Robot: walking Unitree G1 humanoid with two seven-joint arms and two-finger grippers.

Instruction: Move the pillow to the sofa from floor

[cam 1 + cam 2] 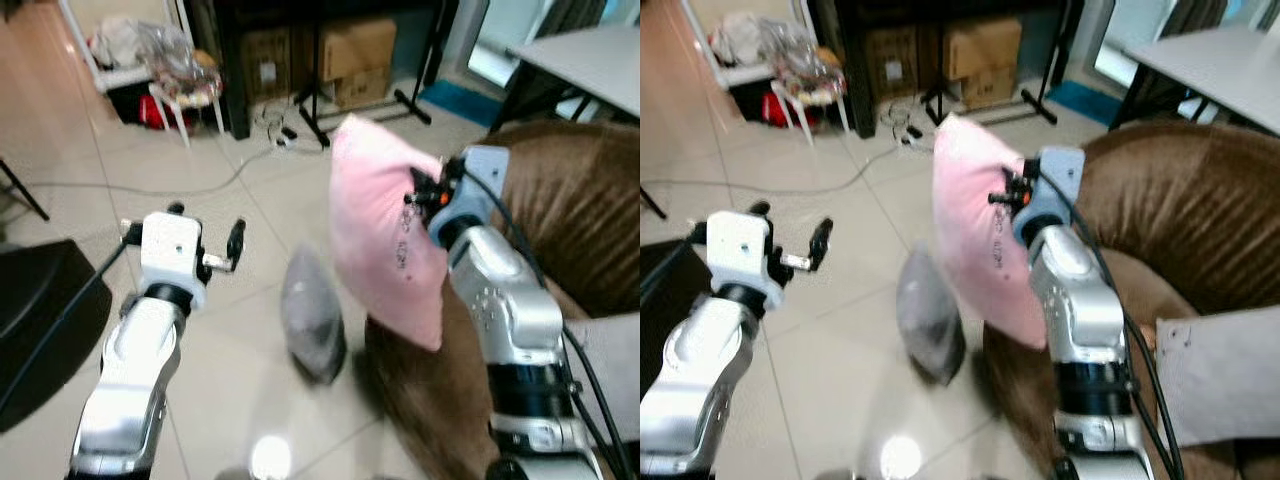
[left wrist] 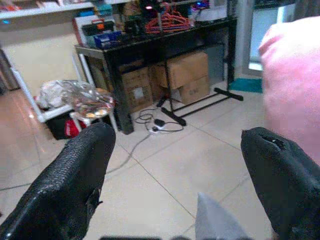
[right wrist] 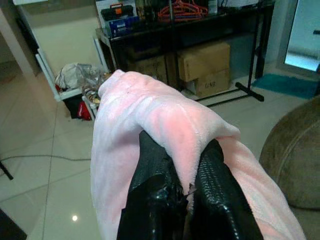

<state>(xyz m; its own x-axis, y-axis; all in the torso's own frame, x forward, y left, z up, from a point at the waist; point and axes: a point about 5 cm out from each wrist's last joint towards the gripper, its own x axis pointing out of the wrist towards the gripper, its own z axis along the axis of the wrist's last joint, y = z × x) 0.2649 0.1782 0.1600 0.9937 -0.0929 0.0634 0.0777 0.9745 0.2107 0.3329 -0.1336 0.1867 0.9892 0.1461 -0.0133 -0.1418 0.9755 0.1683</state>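
A pink pillow (image 1: 385, 230) hangs upright in the air, off the tiled floor, at the front edge of the brown sofa (image 1: 570, 210). My right gripper (image 1: 418, 200) is shut on the pillow; in the right wrist view its black fingers (image 3: 155, 170) pinch a fold of the pink fabric (image 3: 150, 110). My left gripper (image 1: 208, 225) is open and holds nothing, out to the left above the floor. In the left wrist view its fingers (image 2: 75, 175) stand wide apart, with the pink pillow (image 2: 295, 85) at one side.
A grey pillow (image 1: 312, 315) stands on the floor between the arms, close to the sofa. A grey cushion (image 1: 1220, 370) lies on the sofa seat. A black object (image 1: 40, 320) is at far left. Cardboard boxes (image 1: 355, 50), a cluttered stool (image 1: 185, 85) and floor cables stand behind.
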